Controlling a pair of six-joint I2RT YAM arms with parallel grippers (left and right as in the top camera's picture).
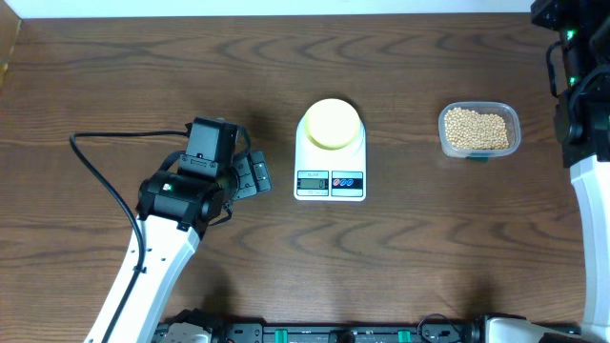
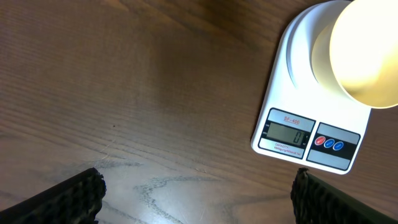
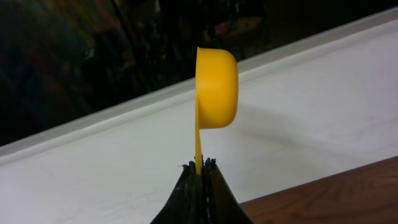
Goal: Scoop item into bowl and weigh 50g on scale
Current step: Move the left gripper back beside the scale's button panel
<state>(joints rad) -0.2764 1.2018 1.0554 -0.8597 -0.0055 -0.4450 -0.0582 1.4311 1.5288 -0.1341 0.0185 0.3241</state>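
Right of my left claw (image 1: 250, 176), the yellow bowl (image 1: 332, 124) sits on the white scale (image 1: 330, 183); beans (image 1: 477, 129) heap farther right.

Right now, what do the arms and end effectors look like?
Left arm and right arm: white links, black joint housings. A black cable trails from the left. Left end effector: black textured fingers; right end effector: black.

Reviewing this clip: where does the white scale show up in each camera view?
Overhead: scale at picture centre, display toward the bottom edge.
Left wrist: scale at upper right, running off the top edge.
Right wrist: not in it; a yellow scoop fills the middle.
Shared landmark: the pale-yellow bowl on the scale, overhead and left wrist.
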